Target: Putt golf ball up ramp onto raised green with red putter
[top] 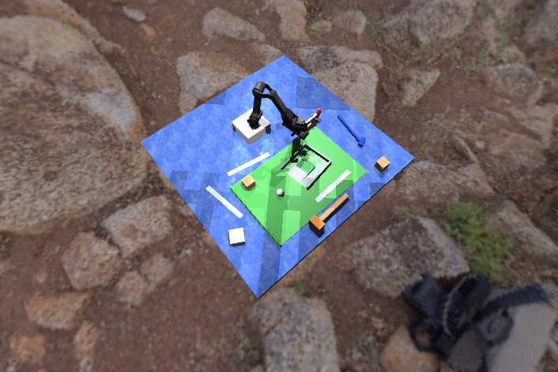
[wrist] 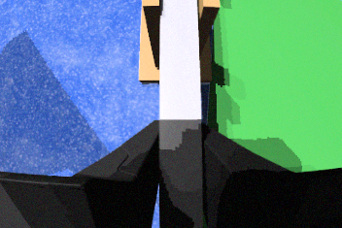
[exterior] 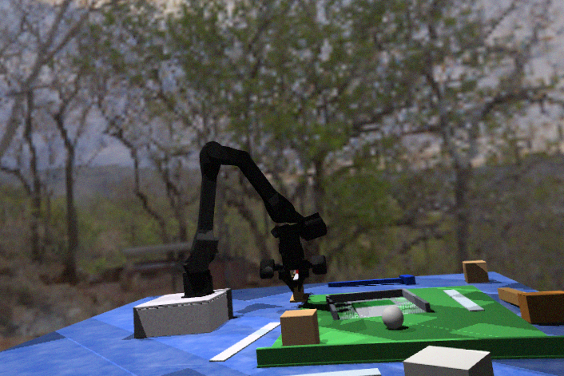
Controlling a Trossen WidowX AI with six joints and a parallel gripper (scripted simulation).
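Observation:
The red putter has a red head (top: 318, 112), a white shaft (wrist: 180, 45) and a dark grip. The shaft lies in a notched wooden stand (wrist: 150, 45) (exterior: 297, 294) beside the green slab (top: 270, 214) (exterior: 410, 348). My gripper (wrist: 175, 128) (exterior: 294, 289) is shut on the putter's dark grip, just behind the white shaft. The white golf ball (top: 280, 192) (exterior: 392, 317) rests on the slab, away from my gripper. A dark-walled enclosure (top: 331, 162) (exterior: 416, 301) stands on the slab, with a pale ramp surface at its ball side. The arm's shadow covers part of it.
An orange block (top: 248, 182) (exterior: 299, 326) sits on the slab near the ball. A blue club (top: 348, 126) (exterior: 371, 281), a tan block (top: 382, 163) (exterior: 474, 271), an orange mallet (top: 316, 223) (exterior: 544, 306), a white block (top: 236, 236) (exterior: 446, 359) and white strips lie around.

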